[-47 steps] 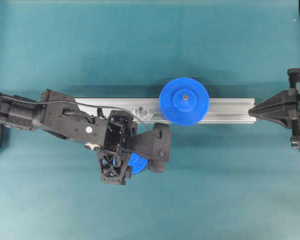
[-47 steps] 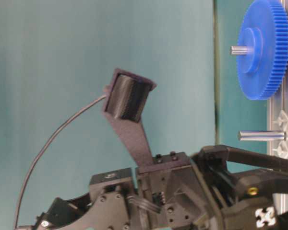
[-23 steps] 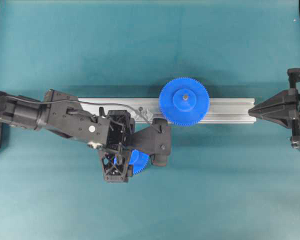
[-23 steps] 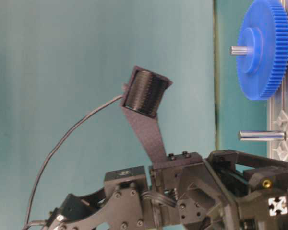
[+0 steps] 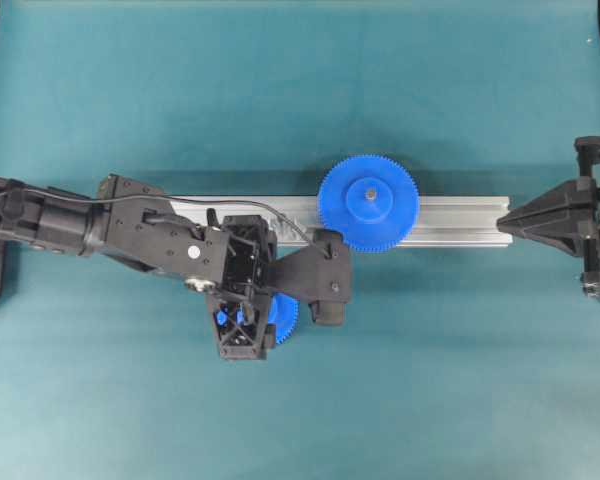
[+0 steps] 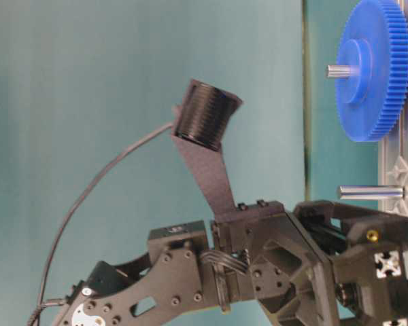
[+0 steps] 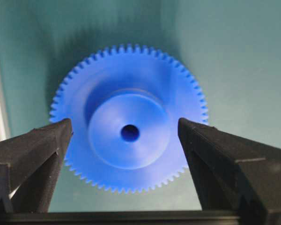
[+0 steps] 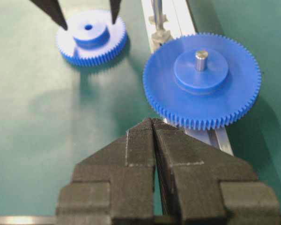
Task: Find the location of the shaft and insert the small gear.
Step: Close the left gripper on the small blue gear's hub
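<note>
Overhead exterior view first: over the last second we see the left arm slide a little rightward and down along the aluminium rail (image 5: 450,222), so that the left gripper (image 5: 248,318) now sits more squarely over the small gear (image 5: 280,318), which lies flat on the teal mat just below the rail. In the left wrist view the fingers (image 7: 35,150) stand wide apart, one on each side of the gear's hub, touching nothing; the hub's centre hole lies about midway between them. We judge this to be the final line-up before a descent and a close; the gear is not yet held.

The shaft (image 6: 370,192) shows in the table-level view as a bare steel pin standing out from the rail beside its clear base, next to the large gear (image 5: 368,203) already seated on its own pin. It is free to receive the small gear.

The right gripper (image 8: 153,123) is parked at the rail's far end with its jaws pressed together, holding nothing.
</note>
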`<state>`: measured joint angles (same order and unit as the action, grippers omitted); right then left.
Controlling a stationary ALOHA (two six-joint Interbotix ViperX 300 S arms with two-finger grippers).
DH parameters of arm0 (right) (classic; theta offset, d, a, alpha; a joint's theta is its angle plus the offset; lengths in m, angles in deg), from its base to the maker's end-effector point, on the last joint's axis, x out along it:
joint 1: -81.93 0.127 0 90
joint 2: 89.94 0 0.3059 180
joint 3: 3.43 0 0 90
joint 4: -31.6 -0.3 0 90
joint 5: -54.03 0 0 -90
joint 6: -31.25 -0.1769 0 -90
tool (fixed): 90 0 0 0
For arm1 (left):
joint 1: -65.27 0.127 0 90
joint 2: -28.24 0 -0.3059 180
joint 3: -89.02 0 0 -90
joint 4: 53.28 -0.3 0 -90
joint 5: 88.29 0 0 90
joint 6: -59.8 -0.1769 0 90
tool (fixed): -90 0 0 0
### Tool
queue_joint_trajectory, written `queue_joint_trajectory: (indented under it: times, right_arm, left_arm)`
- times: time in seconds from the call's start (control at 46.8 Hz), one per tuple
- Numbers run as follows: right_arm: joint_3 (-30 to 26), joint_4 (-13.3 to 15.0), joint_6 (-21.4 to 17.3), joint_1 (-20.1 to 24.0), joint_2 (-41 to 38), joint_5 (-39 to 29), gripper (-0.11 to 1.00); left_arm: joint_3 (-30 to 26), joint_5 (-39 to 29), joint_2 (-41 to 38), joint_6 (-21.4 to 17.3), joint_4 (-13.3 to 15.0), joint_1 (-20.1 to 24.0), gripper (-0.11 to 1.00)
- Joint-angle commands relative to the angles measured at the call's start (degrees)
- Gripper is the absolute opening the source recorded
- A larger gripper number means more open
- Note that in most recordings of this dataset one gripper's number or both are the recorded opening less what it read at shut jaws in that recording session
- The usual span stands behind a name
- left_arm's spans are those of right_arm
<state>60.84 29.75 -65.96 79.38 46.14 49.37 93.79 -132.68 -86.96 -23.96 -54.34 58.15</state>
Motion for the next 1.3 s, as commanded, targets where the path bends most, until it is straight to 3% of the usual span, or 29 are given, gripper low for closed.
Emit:
queue_joint_trajectory:
  times: [0.0,0.342,1.281]
  right_arm:
    - [-0.5,-0.1,-0.5,-0.2,-0.4,0.5,0.04]
    - [-0.2,0.0,-2.9,-0.2,-0.4,0.6,0.04]
    - [-0.2,0.1,-3.0,-0.2,-0.2,1.2,0.04]
  left_arm:
    - [-1.2,-0.2,0.8,0.1,-0.1,-0.4,0.93]
    - [-0.7,-0.5,0.2,-0.4,-0.1,-0.3,0.93]
    - [-0.2,0.0,-1.0,-0.4,-0.1,0.6,0.93]
